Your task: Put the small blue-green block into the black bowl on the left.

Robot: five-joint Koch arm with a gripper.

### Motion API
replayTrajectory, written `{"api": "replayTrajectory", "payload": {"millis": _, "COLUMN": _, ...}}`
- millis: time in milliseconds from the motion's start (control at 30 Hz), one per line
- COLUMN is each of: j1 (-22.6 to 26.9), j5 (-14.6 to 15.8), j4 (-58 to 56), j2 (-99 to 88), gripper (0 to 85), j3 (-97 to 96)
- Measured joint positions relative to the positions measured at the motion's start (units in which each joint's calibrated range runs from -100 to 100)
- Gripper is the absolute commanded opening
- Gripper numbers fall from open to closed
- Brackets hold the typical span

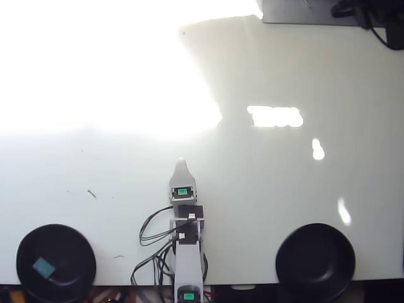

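Observation:
In the overhead view the small blue-green block (43, 267) lies inside the black bowl (76, 252) at the bottom left, on its floor left of center. My gripper (182, 165) is over the bare table near the middle, far right of that bowl, pointing straight up the picture. Only a single white tip shows, its jaws stacked one behind the other, with nothing visible held.
A second black bowl (315, 261) of equal size sits at the bottom right. The arm (187, 246) with its black cables (151, 230) runs down to the bottom edge. Strong glare whitens the table's upper left. A dark device (315, 11) occupies the top right corner.

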Motion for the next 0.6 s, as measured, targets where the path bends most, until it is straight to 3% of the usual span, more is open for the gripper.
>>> {"api": "replayTrajectory", "payload": {"millis": 167, "j1": 0.15, "j5": 1.86, "j4": 0.58, "j2": -1.39, "gripper": 48.7, "j3": -1.20}}
{"api": "replayTrajectory", "payload": {"millis": 600, "j1": 0.10, "j5": 1.90, "j4": 0.49, "j2": -0.51, "gripper": 49.1, "j3": -1.85}}
